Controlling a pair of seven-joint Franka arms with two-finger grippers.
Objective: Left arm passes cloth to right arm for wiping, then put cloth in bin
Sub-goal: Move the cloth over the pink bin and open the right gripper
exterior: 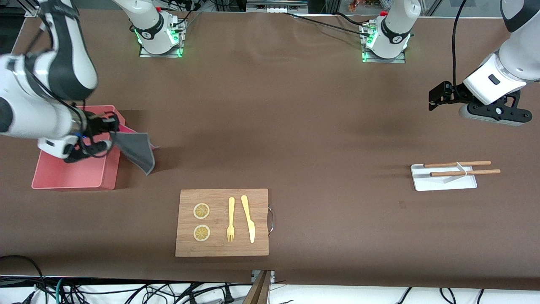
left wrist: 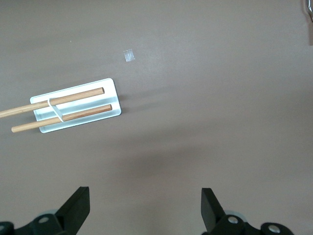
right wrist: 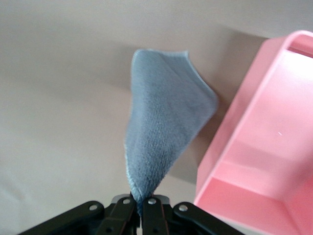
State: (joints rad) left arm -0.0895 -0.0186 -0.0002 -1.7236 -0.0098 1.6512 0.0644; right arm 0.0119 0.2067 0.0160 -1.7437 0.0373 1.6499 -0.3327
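Note:
My right gripper (exterior: 110, 126) is shut on a corner of the cloth (exterior: 136, 150), over the bin's wall that faces the table's middle. The cloth hangs slanted with its dark grey face showing and a pink edge peeking out, its free end over the bare table beside the bin (exterior: 71, 175). In the right wrist view the gripper (right wrist: 142, 208) pinches the grey cloth (right wrist: 161, 132), with the salmon-pink bin (right wrist: 259, 171) beside it. My left gripper (exterior: 498, 116) is open and empty, up in the air at its own end of the table; it also shows in the left wrist view (left wrist: 144, 210).
A wooden cutting board (exterior: 222, 245) with two lemon slices, a yellow fork and a knife lies near the front camera. A white chopstick rest (exterior: 443, 181) with two wooden chopsticks lies under the left arm; it also shows in the left wrist view (left wrist: 112, 95).

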